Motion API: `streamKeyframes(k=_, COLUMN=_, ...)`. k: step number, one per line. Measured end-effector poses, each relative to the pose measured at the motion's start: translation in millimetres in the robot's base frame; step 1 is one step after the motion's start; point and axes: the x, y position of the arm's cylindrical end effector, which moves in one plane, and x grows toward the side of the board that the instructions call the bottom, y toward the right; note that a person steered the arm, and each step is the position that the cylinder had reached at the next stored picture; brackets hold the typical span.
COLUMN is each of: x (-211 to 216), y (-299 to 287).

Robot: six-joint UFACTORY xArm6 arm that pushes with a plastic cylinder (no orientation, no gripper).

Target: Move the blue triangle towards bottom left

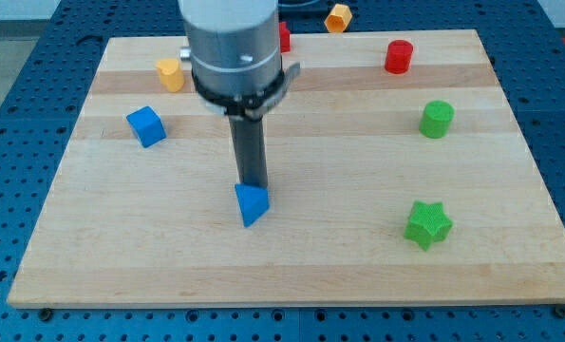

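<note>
Camera view: blue triangle [252, 204] (glossy wedge, point toward the view's bottom) touching my tip [253, 184], clawless rod.

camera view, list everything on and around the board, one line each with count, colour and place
blue triangle block: 1, blue, board centre
blue cube block: 1, blue, the view's left
yellow block: 1, yellow, upper left
orange block: 1, orange, off the board, the view's top
red cylinder block: 1, red, upper right
red block: 1, red, top edge, partly hidden by the arm
green cylinder block: 1, green, the view's right
green star block: 1, green, lower right
wooden board: 1, light wood, on blue perforated table
my tip: 1, dark rod, at the triangle's top edge
</note>
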Motion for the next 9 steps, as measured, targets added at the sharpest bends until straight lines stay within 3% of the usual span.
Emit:
streamKeyframes(k=2, x=33.0, y=53.7)
streamKeyframes(k=4, x=70.4, y=52.9)
streamKeyframes(k=7, x=50.5, y=16.0)
streamKeyframes(k=9, x=48.1, y=-42.1)
